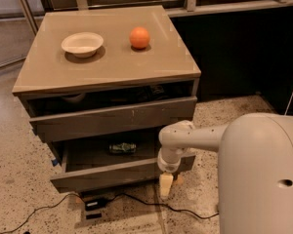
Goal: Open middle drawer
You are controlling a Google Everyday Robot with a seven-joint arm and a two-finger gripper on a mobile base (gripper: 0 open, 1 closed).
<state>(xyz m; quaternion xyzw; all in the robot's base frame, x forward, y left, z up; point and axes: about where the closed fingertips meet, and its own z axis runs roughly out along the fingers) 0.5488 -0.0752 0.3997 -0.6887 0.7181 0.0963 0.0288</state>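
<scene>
Middle drawer: front's long axis runs L-R, sits pulled out. Gripper hangs at its right end, just in front. Grip state: can't tell.

Speckled terrazzo floor; grey-brown cabinet against a dark wall panel; above, possibly a metal railing.

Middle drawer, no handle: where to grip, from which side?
Likely pinch the top edge of the middle drawer's front panel, coming from above: the front is plain, but the drawer stands partly out, leaving that lip exposed. The gripper hangs low by the panel's right end.
</scene>
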